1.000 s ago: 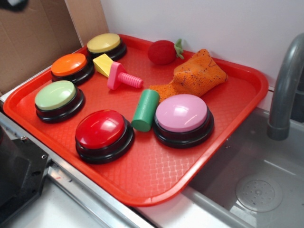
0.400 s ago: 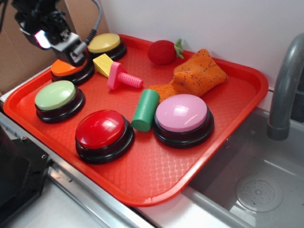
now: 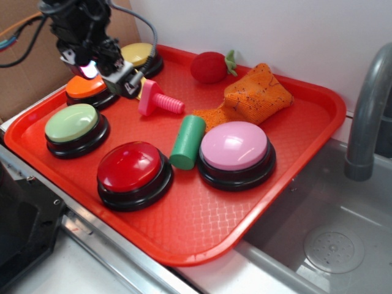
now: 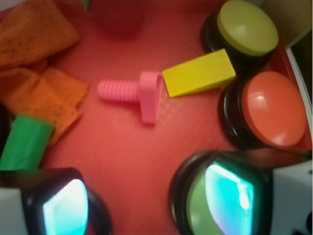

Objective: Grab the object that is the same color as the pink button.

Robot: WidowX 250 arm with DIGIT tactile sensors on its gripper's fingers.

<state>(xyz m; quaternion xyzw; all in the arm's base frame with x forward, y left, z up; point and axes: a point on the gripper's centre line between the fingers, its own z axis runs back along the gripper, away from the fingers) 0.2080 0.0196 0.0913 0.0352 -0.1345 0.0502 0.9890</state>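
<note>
The object, a hot-pink toy bolt [image 3: 158,100], lies on its side on the red tray [image 3: 202,220], shaft pointing right. In the wrist view the bolt [image 4: 139,93] sits ahead of the fingers, its head beside a yellow wedge [image 4: 198,73]. The pink button [image 3: 234,147] stands at the tray's right-centre, out of the wrist view. My gripper [image 3: 122,78] hovers above the tray beside the green button, just left of the bolt. The gripper [image 4: 146,203] is open, with nothing held between its fingers.
A green cylinder [image 3: 188,142] lies between the red button [image 3: 130,166] and the pink button. Green [image 3: 72,122] and yellow [image 3: 141,55] buttons stand at the left. An orange cloth [image 3: 254,92] and a red strawberry [image 3: 209,66] lie at the back. A faucet [image 3: 367,110] rises at the right.
The arm came in from the upper left and moved right and down, now covering most of the yellow wedge. The objects on the tray have not moved.
</note>
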